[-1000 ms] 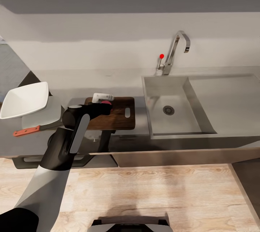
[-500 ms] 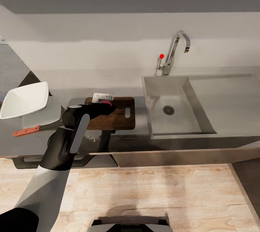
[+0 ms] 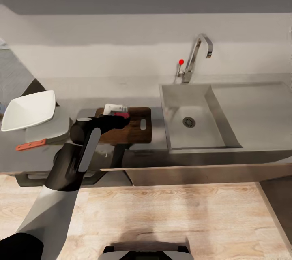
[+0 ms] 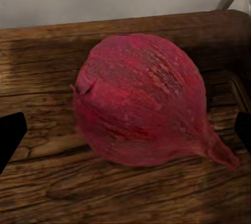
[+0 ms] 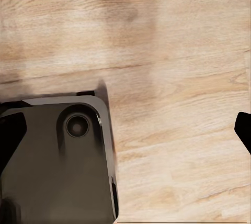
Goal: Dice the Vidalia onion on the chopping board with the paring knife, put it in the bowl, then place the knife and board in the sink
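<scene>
Vidalia onion [image 4: 138, 101] lies on the chopping board [image 4: 47, 192] btwn the left gripper [image 4: 125, 135] jaws, spread wide w/ nothing gripped, prob. set there for dicing; right gripper [image 5: 125, 130] hangs open over floor.

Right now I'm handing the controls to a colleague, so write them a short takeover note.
Left gripper: open, fingertips apart either side of the Vidalia onion, which lies on the chopping board.
Right gripper: open, pointing at the wooden floor beside the robot base.
Paring knife and bowl: on the countertop, left of the board.
Sink: no onion in it.
Done: onion out of the sink.
Left: dice, fill bowl, knife and board into sink.
</scene>
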Motion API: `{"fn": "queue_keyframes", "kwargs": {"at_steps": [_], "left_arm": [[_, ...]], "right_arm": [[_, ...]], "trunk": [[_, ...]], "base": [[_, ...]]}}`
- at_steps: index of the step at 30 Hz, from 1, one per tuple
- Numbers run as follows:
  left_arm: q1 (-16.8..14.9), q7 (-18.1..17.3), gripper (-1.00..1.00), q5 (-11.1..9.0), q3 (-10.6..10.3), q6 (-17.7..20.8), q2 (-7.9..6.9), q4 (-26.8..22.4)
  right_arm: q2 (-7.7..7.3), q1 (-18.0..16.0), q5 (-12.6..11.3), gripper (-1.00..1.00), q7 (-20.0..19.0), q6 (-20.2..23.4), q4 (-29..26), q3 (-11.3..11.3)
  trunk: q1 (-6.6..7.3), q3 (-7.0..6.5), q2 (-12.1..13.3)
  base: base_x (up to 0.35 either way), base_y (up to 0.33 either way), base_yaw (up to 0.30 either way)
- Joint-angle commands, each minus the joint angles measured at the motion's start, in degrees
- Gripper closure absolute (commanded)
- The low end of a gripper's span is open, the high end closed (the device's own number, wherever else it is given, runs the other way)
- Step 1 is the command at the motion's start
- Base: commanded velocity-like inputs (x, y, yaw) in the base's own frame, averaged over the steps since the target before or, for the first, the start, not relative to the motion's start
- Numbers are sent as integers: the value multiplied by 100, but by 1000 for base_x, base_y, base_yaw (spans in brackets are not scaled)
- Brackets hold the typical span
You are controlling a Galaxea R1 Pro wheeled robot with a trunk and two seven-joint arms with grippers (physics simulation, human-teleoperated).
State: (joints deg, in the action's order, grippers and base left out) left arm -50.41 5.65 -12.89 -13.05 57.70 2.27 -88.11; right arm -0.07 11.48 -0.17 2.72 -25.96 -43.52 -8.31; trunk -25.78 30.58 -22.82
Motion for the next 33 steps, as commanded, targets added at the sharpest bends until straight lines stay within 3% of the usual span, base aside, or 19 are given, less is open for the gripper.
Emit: {"fn": "queue_keyframes", "kwargs": {"at_steps": [1, 33], "left_arm": [[-6, 59, -100, -58, -4, 22, 2, -3], [-7, 59, -100, -56, -4, 22, -7, -4]], "right_arm": [[-1, 4, -1, -100, 18, -6, -8, 5], [0, 4, -1, -100, 18, -6, -8, 5]], "trunk": [[-1, 7, -10], [-1, 7, -10]], "base": [[-267, 0, 0], [-330, 0, 0]]}}
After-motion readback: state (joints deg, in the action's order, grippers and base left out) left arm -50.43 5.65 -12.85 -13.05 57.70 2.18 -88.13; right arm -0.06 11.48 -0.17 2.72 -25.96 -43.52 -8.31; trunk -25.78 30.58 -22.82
